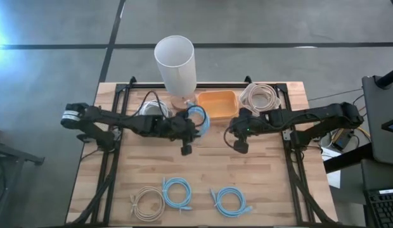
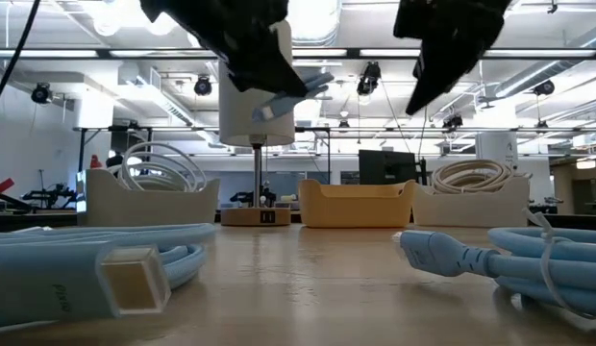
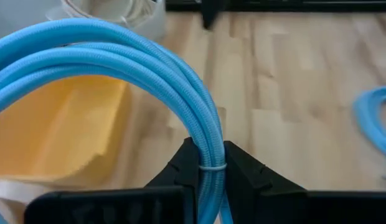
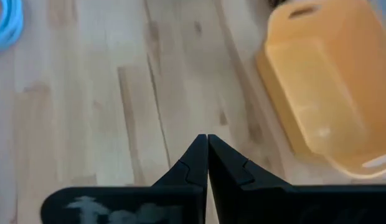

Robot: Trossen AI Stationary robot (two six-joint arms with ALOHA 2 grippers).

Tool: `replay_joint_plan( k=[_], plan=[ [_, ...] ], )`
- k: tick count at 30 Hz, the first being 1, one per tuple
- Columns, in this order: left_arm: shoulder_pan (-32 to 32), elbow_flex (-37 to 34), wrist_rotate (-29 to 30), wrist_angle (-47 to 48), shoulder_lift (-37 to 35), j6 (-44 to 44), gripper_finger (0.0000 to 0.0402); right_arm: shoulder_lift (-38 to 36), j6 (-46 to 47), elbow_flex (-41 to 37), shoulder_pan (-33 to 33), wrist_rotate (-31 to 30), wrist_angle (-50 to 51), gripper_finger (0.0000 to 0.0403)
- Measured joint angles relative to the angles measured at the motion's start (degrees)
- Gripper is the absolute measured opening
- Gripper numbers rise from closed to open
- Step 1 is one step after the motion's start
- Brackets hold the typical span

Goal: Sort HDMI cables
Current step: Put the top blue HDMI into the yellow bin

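The left tool (image 3: 208,180) is clamped on a light blue HDMI cable coil (image 3: 118,56), its two dark fingers (image 3: 180,171) pinching the strands at the white tie; in the high view this tool (image 1: 195,123) holds the coil above the counter (image 1: 203,171), just left of the orange tray (image 1: 217,104). The right tool (image 4: 207,152) has its fingertips pressed together on nothing, and hangs over bare wood just right of the orange tray, near the counter's middle (image 1: 238,136).

At the far left sits a white bin holding white cable coils (image 1: 149,107); at the far right another bin holds beige cable coils (image 1: 260,96). A tall white cylinder (image 1: 176,63) stands at the far edge between the white bin and the orange tray.

Along the near edge lie three loose coils: a beige one (image 1: 148,201) at the left, a light blue one (image 1: 177,192) touching it, and another light blue one (image 1: 231,201) apart to the right.
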State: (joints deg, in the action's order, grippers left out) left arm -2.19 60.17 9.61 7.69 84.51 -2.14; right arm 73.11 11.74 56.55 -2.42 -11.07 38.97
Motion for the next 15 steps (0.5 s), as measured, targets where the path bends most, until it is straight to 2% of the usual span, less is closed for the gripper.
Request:
replay_joint_plan(
  k=[4,8,15],
  plan=[
    [3.0,1.1,-0.2,-4.7,3.6,4.5,0.0044,1.7,-2.0,0.1,0.0,1.2,0.7,0.0017],
    [4.9,2.2,-0.1,-13.6,9.4,8.2,0.0044,2.2,-4.7,0.3,0.0,0.6,0.6,0.0031],
    [6.8,7.7,1.6,-23.2,19.9,13.2,0.0044,0.3,2.8,0.3,-0.4,0.9,3.8,0.0045]
  ],
)
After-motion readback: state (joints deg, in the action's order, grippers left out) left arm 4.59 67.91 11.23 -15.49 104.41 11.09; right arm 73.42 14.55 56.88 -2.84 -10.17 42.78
